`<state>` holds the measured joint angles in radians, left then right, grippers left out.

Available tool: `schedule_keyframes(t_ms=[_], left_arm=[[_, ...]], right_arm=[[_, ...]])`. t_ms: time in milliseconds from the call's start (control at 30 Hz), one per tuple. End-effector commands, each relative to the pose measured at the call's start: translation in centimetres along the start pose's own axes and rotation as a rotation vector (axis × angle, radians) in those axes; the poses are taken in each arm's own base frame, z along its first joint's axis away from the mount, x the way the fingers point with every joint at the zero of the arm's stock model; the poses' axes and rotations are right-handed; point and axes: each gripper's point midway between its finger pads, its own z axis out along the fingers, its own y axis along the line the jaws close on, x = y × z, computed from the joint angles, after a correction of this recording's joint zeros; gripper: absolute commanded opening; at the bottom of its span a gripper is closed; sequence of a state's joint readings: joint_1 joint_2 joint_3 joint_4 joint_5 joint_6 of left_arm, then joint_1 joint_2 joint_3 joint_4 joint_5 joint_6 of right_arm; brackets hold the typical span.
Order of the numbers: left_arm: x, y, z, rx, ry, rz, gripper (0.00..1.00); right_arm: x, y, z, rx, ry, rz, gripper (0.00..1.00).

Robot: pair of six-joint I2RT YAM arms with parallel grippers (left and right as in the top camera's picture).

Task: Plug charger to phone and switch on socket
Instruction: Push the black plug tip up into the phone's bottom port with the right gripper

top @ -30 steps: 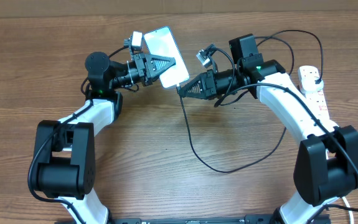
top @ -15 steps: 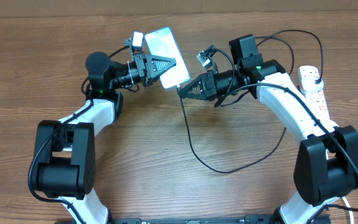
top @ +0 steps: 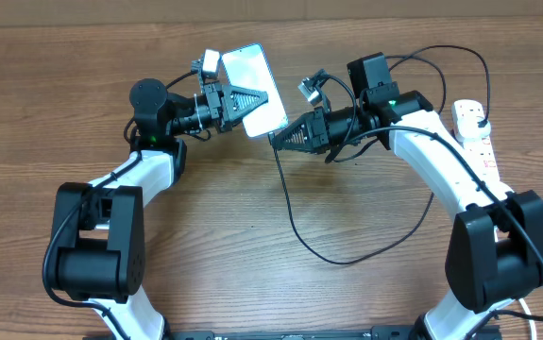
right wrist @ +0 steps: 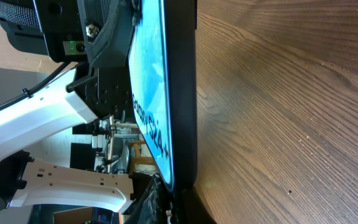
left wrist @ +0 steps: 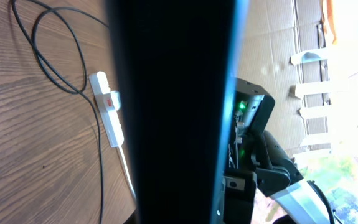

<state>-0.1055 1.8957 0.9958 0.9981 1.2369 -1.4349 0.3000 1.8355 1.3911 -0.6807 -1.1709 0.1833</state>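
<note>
My left gripper (top: 250, 98) is shut on the phone (top: 252, 80) and holds it tilted above the table, lit screen up. In the left wrist view the phone's dark back (left wrist: 172, 112) fills the middle and hides the fingers. My right gripper (top: 283, 136) is shut on the charger's connector tip, right at the phone's bottom edge (right wrist: 177, 177). In the right wrist view (right wrist: 169, 202) the connector itself is hidden between the fingers. The black charger cable (top: 295, 227) loops over the table toward the white socket (top: 475, 132), which also shows in the left wrist view (left wrist: 108, 109).
The wooden table (top: 252, 217) carries the slack cable loop between the arms. The socket's thick white cord (top: 535, 312) runs off at the right front. Cardboard stands behind the table's far edge (top: 63, 11).
The phone has stayed as it was in my left gripper. The right gripper has stayed at the phone's bottom edge.
</note>
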Motion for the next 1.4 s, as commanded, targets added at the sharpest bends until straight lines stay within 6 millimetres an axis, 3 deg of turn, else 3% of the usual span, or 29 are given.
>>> schedule_keyframes(t_ms=[0, 367, 1367], left_arm=[[0.3, -1.9, 0.5, 0.024, 0.029, 0.096, 0.04], [-1.5, -1.7, -0.3, 0.008, -0.062, 0.103, 0.04], [-1.4, -1.7, -0.2, 0.009, -0.058, 0.102, 0.04]], right_arm=[[0.0, 0.6, -0.4, -0.02, -0.006, -0.01, 0.04], [0.6, 0.7, -0.4, -0.033, 0.013, -0.003, 0.04], [0.1, 0.3, -0.4, -0.006, -0.003, -0.027, 0.04]])
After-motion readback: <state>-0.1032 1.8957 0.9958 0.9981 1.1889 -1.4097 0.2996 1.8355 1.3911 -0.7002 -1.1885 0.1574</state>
